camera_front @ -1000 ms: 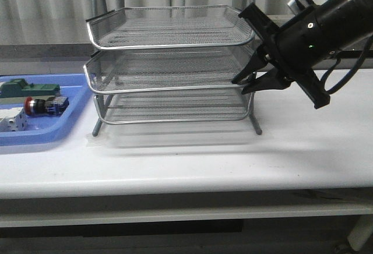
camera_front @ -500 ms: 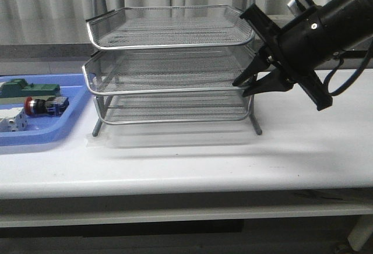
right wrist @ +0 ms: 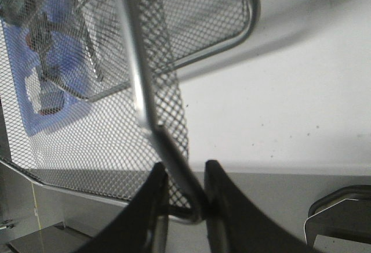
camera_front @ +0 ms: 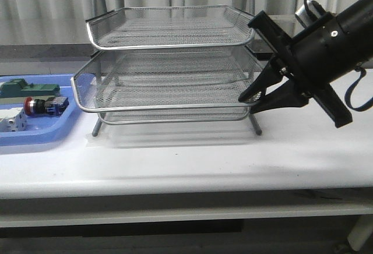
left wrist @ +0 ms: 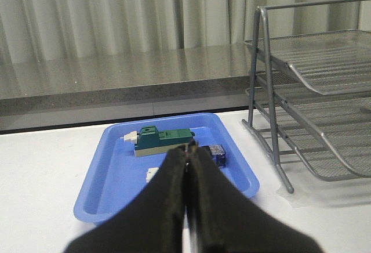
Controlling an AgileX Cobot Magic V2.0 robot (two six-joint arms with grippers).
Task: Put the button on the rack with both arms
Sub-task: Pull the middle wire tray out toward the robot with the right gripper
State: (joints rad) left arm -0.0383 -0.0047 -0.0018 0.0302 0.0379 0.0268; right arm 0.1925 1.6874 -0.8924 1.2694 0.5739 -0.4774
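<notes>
The button (camera_front: 42, 106), red cap and blue rear block, lies in the blue tray (camera_front: 35, 133) at the far left. In the left wrist view only its blue block (left wrist: 218, 154) shows beside my fingers. The rack (camera_front: 169, 32) stands mid-table, and its middle tray (camera_front: 151, 109) is slid out forward. My right gripper (camera_front: 247, 99) is shut on that tray's right front rim, and the wire rim (right wrist: 142, 90) runs between the jaws of the right gripper (right wrist: 184, 172). My left gripper (left wrist: 189, 148) is shut and empty, facing the blue tray (left wrist: 110, 172). It is out of the front view.
A green-topped block (left wrist: 162, 140) and a small white block (left wrist: 152, 174) share the blue tray with the button. The rack's frame legs (left wrist: 272, 143) stand just right of the tray. A grey counter and curtains lie behind the table.
The middle tray has slid forward out of the rack, its front rim now lower and further left. My right gripper moved down and toward the front with it.
</notes>
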